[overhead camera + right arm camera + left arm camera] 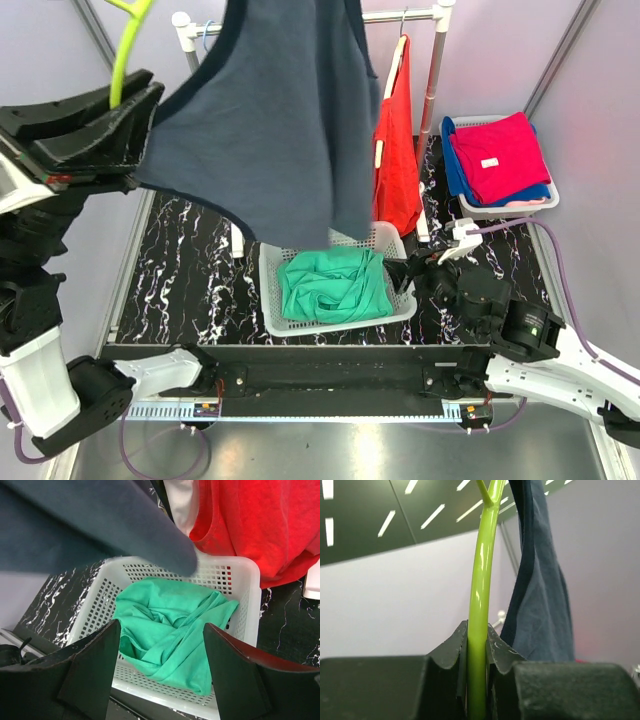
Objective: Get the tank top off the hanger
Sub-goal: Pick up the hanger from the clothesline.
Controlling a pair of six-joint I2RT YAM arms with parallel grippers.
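Left arm [40,390] and right arm [560,370] are wearing white shells over black joints; right hand [161,630] is showing matte black fingers [95,675]. Purple cable [562,280] is trailing right of the base rail [330,378].

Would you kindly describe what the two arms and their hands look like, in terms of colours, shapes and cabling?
The left arm and right arm have black joints and white link shells. A purple cable runs along the right arm, near a small green light. The left hand and right hand are matte black with broad, wedge-shaped fingers.
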